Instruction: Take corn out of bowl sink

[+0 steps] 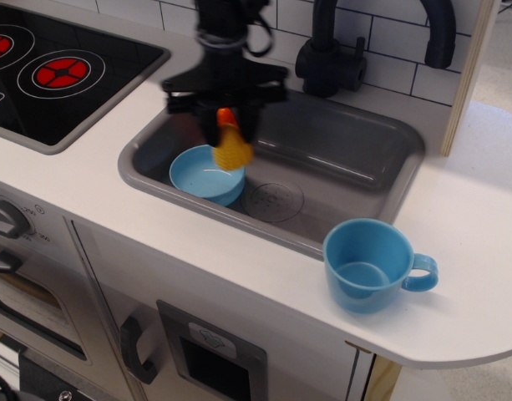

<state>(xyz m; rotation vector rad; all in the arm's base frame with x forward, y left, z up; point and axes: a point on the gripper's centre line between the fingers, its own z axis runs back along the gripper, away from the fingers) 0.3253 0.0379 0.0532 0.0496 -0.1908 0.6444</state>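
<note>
My gripper is shut on the yellow corn and holds it in the air above the grey sink, just over the right rim of the light-blue bowl. The bowl sits empty at the left front of the sink basin. An orange-red toy shows partly behind the gripper fingers; most of it is hidden.
A blue cup with a handle stands on the white counter at the front right. A black faucet rises behind the sink. A black stove top with red burners lies to the left. A wooden panel stands at the right.
</note>
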